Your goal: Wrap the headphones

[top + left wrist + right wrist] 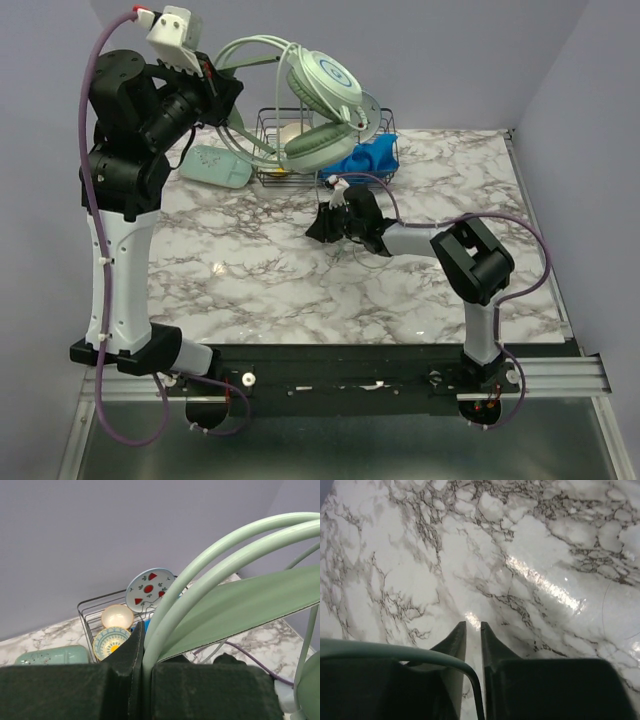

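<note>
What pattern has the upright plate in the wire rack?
The plate shows red wedges, green specks; left wrist view best.

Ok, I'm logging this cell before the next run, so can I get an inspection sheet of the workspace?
Surface: marble table, glossy, with glare spots.
Job's things: headphones held in the air above the back of the table; their thin cable reaches the right gripper.
Clutter: wire rack holding bowls and a watermelon plate; mint tray; blue cloth.
Grippers: left gripper shut on the headband; right gripper low over the marble, nearly closed, cable apparently pinched.
Cables: purple arm cables, loosely looped.
Surroundings: plain grey walls; metal rail and black beam along the table's front.
</note>
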